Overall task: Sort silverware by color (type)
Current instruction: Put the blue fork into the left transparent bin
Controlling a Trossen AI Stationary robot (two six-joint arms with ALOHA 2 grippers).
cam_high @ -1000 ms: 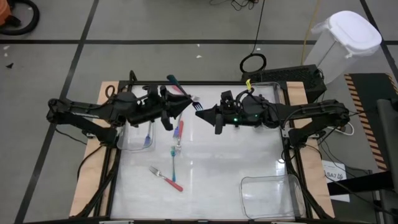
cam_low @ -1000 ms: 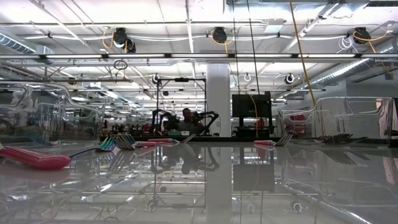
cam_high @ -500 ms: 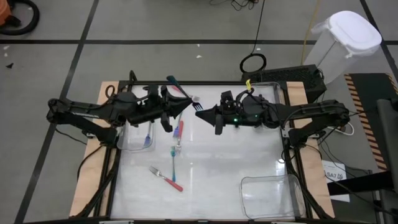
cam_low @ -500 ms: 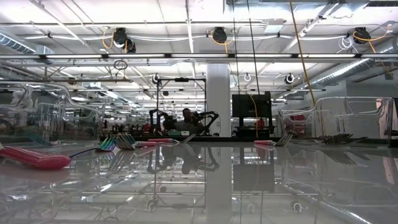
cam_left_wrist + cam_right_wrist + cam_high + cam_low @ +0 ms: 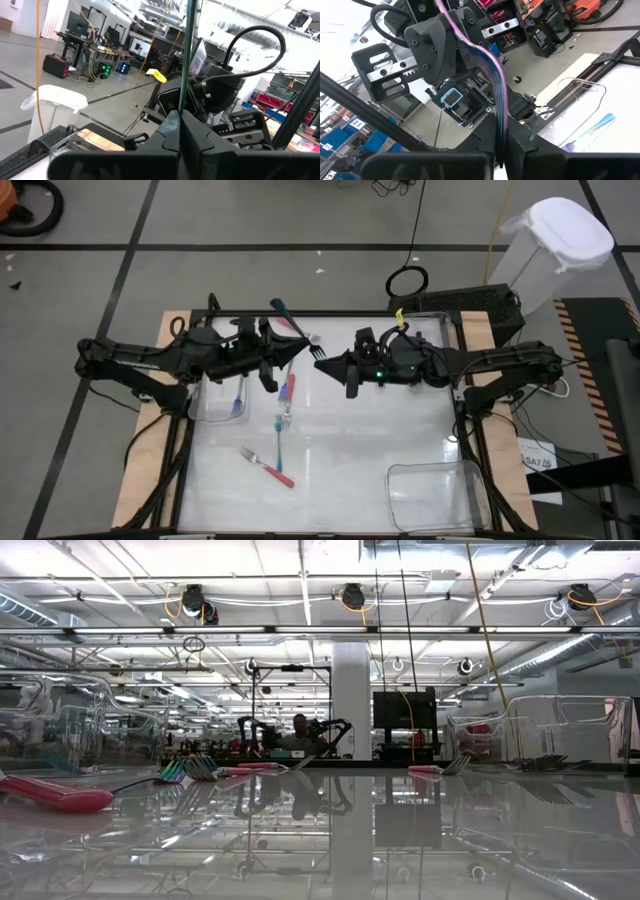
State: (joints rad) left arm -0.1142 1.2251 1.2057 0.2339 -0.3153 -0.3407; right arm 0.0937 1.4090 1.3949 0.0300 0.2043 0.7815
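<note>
Counts, high view: 2 arms (image 5: 150, 360) (image 5: 500, 362), 2 clear bins (image 5: 215, 402) (image 5: 435, 492), 6 forks lying loose or binned (image 5: 288, 388) (image 5: 278, 435) (image 5: 268, 465) (image 5: 238, 395) (image 5: 280, 310), 1 white lidded bin on floor (image 5: 555, 245).

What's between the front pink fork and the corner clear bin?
Nothing, just bare table between the pink fork and clear bin, in the high view.

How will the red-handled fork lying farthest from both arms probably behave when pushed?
The red-handled fork looks slim and flat, so it likely slides rather than rolls on the glossy table. It seems stiff and light.
</note>
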